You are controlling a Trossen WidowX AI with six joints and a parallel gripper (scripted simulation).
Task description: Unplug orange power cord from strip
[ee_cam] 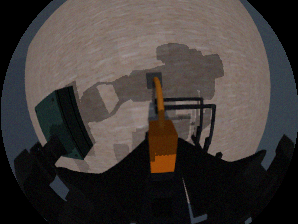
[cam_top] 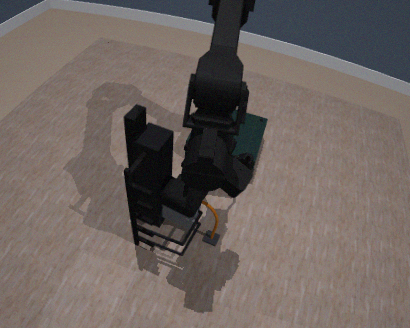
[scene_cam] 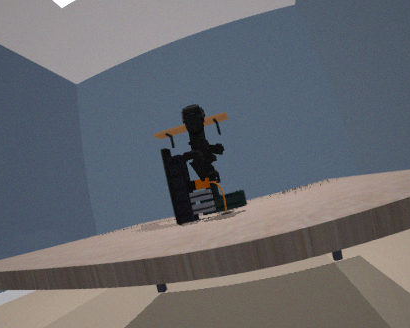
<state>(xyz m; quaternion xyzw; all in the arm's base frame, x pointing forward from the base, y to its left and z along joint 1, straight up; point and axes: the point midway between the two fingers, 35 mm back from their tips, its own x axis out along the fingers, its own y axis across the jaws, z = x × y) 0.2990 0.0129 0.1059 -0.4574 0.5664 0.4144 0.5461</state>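
My hand (ee_cam: pixel 161 163) pinches the orange plug (ee_cam: pixel 161 144), its cord (ee_cam: pixel 158 96) trailing toward twelve o'clock. Unplugging step; next I judge: pull it free of the strip (scene_cam: pixel 203 200), then release.

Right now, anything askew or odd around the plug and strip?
Nothing damaged or spilled. The gripper is shut on the orange plug; the orange cord arcs down to a small grey block on the table. The green box only looks tilted through the wrist lens.

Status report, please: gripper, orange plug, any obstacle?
Gripper jaws shut on orange block-shaped plug. Thin orange cord curves down to table. Tall black rack close beside the arm.
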